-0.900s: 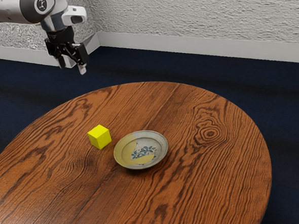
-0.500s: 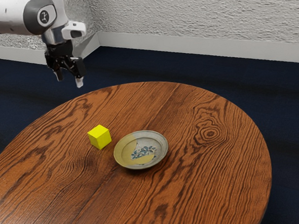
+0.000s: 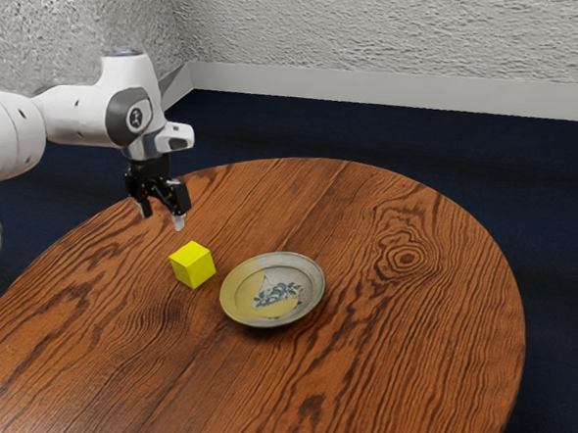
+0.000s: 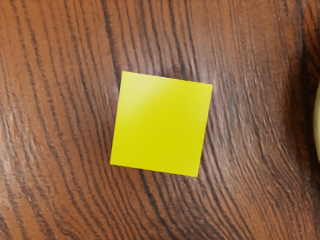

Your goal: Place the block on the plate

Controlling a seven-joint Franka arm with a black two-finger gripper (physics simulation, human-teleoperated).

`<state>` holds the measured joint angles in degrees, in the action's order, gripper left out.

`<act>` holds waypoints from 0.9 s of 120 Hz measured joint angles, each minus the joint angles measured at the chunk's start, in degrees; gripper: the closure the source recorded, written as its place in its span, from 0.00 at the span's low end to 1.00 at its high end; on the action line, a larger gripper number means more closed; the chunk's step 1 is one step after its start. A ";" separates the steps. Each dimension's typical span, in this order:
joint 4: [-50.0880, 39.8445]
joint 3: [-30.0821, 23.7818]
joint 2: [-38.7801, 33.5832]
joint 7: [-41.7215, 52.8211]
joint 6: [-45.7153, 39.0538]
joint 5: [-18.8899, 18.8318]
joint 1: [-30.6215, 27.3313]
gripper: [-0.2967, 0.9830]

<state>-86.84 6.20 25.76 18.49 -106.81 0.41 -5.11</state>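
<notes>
My gripper (image 3: 162,222) stands open in the exterior view, above the table and a little above the yellow block (image 3: 193,266), with nothing between its fingers. The block rests flat on the wood, beside the plate (image 3: 272,291) and apart from it. In the wrist view the block's top face (image 4: 161,124) is seen from above, slightly turned. A sliver of the plate's rim (image 4: 317,122) shows there too. The plate is round and shallow, part yellow and part grey, with a blue floral pattern and nothing on it.
The round wooden table (image 3: 396,367) has its curved far edge beyond the block and plate. A dark blue floor (image 3: 293,123) and textured walls lie behind it.
My arm has moved down and toward the exterior view's right, bringing the gripper from beyond the table's edge to close above the block. Block and plate have stayed put.
</notes>
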 joint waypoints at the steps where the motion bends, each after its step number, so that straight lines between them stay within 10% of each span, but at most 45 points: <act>1: 0.12 0.01 0.24 0.05 -0.14 0.12 -0.03 0.23; 108: 1.73 -0.32 13.85 3.40 -13.76 1.41 0.45 0.23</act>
<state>-85.11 5.89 39.61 21.90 -120.57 1.83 -4.66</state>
